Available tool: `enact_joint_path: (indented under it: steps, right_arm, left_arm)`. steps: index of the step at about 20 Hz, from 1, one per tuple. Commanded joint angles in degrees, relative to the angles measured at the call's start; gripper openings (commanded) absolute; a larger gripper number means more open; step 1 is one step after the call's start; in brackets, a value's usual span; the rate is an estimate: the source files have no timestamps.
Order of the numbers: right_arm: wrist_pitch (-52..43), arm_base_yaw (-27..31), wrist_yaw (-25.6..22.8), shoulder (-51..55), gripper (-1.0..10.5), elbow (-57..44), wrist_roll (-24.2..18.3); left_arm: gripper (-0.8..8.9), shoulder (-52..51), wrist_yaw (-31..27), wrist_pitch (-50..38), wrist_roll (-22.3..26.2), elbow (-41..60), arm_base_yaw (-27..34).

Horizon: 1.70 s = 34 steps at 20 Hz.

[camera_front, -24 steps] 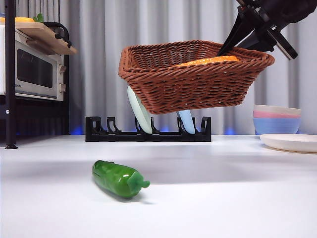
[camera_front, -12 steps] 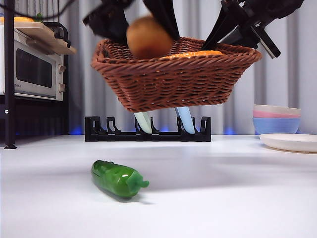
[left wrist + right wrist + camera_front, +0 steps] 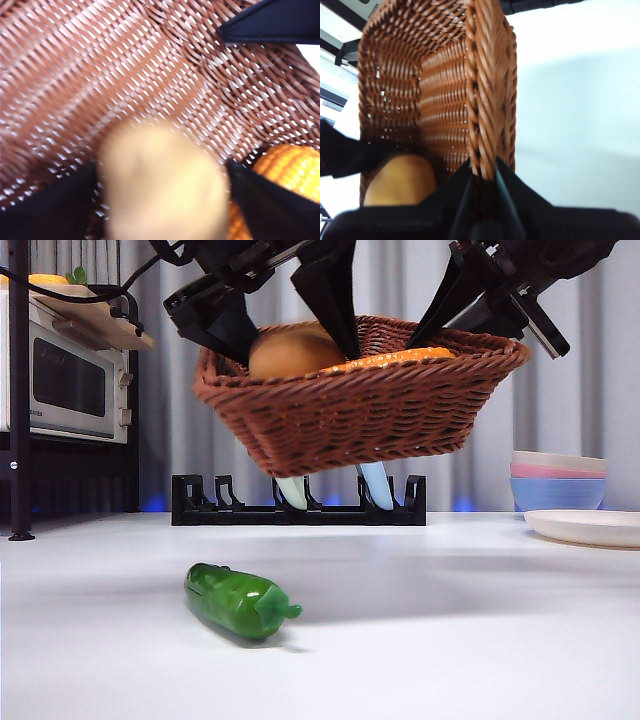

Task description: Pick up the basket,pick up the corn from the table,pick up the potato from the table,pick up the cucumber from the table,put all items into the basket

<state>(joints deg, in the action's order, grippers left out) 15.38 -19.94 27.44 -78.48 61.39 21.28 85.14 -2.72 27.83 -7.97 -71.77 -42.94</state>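
The brown wicker basket (image 3: 370, 410) hangs tilted above the table. My right gripper (image 3: 440, 325) is shut on its rim at the upper right, as the right wrist view shows (image 3: 482, 175). My left gripper (image 3: 290, 348) is opening and has let go of the tan potato (image 3: 293, 352) just inside the basket's left side. In the left wrist view the potato (image 3: 162, 185) sits between the jaws over the basket floor (image 3: 100, 75). The orange corn (image 3: 400, 358) lies in the basket and also shows in the left wrist view (image 3: 290, 170). The green cucumber (image 3: 240, 601) lies on the white table (image 3: 450, 640).
A black dish rack (image 3: 192, 502) with pale plates stands behind and below the basket. Stacked pastel bowls (image 3: 558, 480) and a white plate (image 3: 585, 527) are at the right. A microwave (image 3: 65, 380) under a shelf stands at the left.
My left gripper has come in from the upper left with the potato and lowered it into the basket. The basket has shifted left. The cucumber has not moved.
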Motion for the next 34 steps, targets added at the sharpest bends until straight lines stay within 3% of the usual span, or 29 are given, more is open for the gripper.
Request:
enact_joint_path:
  steps: [1,7,11,17,24,30,34]
  right_arm:
    - [-1.2,0.1,0.5,0.2,-0.1,0.6,1.2]
    - [-1.4,4.4,0.6,0.2,-0.1,0.6,1.2]
    - [-1.7,8.4,0.7,0.2,-0.1,0.6,1.2]
    - [-3.7,12.9,0.8,0.2,-0.1,0.6,1.4]
    - [-3.9,15.7,1.1,0.2,-0.1,0.6,1.4]
    - [-3.9,15.9,1.5,0.2,-0.1,0.6,1.4]
    - [-3.7,15.9,2.9,0.2,-0.1,0.6,1.4]
  left_arm:
    - [4.80,-1.1,-1.4,1.7,0.6,-0.3,-0.1]
    - [4.79,-13.1,-1.8,16.1,0.5,-5.6,-1.5]
    - [4.78,-21.4,-1.8,24.7,-2.0,-5.6,-1.7]
    - [4.77,-22.9,-2.1,33.0,-6.5,-2.5,-1.7]
    - [4.75,-18.9,0.9,12.2,-16.3,20.7,-2.7]
    - [4.75,-1.5,4.8,-2.4,-19.3,22.2,-1.0]
    - [4.70,3.3,4.3,-2.8,-19.3,22.2,1.3]
